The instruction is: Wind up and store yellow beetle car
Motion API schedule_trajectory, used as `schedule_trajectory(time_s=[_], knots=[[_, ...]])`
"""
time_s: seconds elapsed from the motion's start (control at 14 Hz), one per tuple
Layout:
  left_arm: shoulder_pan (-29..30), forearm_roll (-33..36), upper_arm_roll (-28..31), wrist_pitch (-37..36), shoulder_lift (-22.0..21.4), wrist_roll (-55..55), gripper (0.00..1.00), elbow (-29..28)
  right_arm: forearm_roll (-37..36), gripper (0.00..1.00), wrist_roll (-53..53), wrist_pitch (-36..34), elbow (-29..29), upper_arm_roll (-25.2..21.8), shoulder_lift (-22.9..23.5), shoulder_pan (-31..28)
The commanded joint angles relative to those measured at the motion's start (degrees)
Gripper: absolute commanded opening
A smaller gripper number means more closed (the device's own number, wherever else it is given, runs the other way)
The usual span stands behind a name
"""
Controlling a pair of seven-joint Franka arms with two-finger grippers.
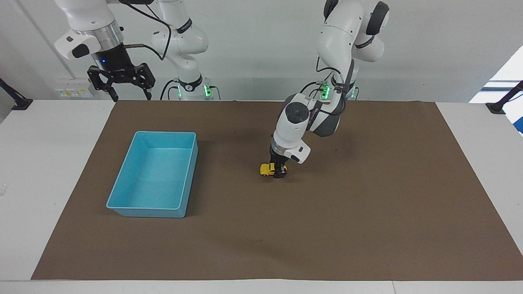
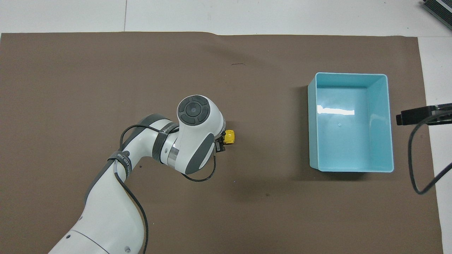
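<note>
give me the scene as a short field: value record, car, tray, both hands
car: yellow beetle car, on the brown mat, wheels down, mid-table
tray: blue tray, empty, on the mat toward the right arm's end of the table
left hand: left hand down at the mat, closing around the end of the car away from the tray
right hand: right hand raised by its base, open, holding nothing, waiting
car stored: not yet, apart from the tray
</note>
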Motion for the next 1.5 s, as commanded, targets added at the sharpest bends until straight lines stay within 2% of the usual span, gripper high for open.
schedule_trajectory(time_s=[0.0, 0.43, 1.21, 1.43], knots=[[-1.14, -0.94, 1.03, 0.64, -0.53, 1.73, 0.0, -0.98, 0.45, 1.0, 1.05, -0.89, 0.12, 0.06, -0.49, -0.37], [-0.27, -0.94, 1.12, 0.47, -0.96, 4.37, 0.0, -2.64, 0.45, 1.0, 1.06, -0.89, 0.11, 0.06, -0.49, -0.46], [6.85, -0.94, 1.2, -0.94, -2.28, 11.31, 0.0, -6.95, 0.45, 1.0, 1.06, -0.98, 0.11, 0.06, -0.49, -0.55], [7.91, -0.94, 1.29, -3.22, -2.55, 12.46, 0.0, -7.22, 0.45, 1.0, 1.14, -0.89, 0.11, 0.06, -0.49, -0.55]])
